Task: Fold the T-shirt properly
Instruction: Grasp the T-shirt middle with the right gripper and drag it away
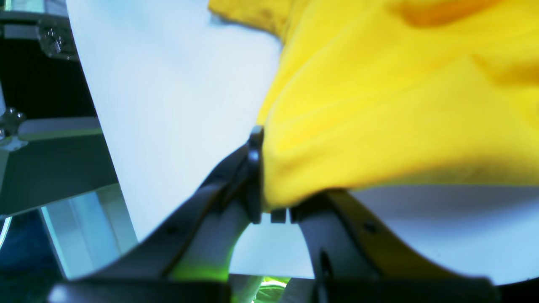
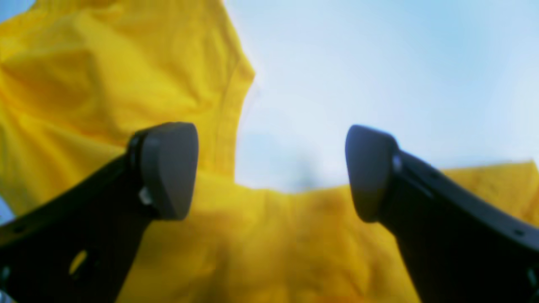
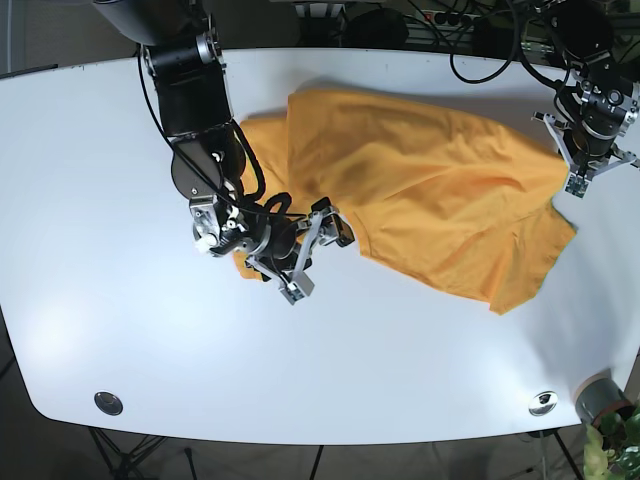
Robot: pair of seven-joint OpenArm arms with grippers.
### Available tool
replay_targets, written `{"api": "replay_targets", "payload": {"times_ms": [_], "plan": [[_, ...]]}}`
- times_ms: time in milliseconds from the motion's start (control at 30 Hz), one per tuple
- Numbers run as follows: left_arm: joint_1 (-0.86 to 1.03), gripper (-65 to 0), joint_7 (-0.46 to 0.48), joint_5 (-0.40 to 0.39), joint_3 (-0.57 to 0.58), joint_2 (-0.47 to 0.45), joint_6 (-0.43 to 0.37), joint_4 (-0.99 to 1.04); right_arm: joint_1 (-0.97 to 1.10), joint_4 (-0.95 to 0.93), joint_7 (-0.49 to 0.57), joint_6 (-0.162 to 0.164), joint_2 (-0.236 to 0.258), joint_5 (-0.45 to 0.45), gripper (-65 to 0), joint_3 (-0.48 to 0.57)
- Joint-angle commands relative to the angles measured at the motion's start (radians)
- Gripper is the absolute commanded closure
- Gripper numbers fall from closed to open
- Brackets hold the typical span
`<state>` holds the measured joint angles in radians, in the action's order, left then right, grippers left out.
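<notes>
A yellow-orange T-shirt (image 3: 430, 190) lies spread and rumpled on the white table (image 3: 100, 200), running from the middle to the right side. My left gripper (image 3: 578, 170) is at the shirt's far right edge. In the left wrist view the left gripper (image 1: 273, 204) is shut on a bunched fold of the shirt (image 1: 379, 105), lifted slightly off the table. My right gripper (image 3: 318, 258) is at the shirt's left end. In the right wrist view the right gripper (image 2: 271, 172) is open, jaws wide apart, with the shirt (image 2: 105, 84) beneath and between the pads.
Cables (image 3: 480, 30) run along the table's far edge. Two round metal fittings (image 3: 108, 403) (image 3: 543, 403) sit near the front edge. A pot with a plant (image 3: 605, 410) stands off the front right corner. The table's edge shows in the left wrist view (image 1: 105, 139).
</notes>
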<state>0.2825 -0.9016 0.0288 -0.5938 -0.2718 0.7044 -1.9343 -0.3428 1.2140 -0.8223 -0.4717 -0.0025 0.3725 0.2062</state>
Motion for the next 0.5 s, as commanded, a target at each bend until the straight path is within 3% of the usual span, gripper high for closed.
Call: {"api": "replay_targets", "payload": {"times_ms": [0, 467], "plan": [[-0.007, 0.0, 0.009, -0.003, -0.007, -0.001, -0.006, -0.017, -0.048, -0.049, 0.050, -0.006, -0.015, 0.015, -52.3, 0.035], [-0.010, 0.0, 0.009, -0.007, -0.001, 0.001, -0.006, -0.020, -0.166, -0.394, 0.306, -0.005, -0.075, 0.012, -52.3, 0.078]]}}
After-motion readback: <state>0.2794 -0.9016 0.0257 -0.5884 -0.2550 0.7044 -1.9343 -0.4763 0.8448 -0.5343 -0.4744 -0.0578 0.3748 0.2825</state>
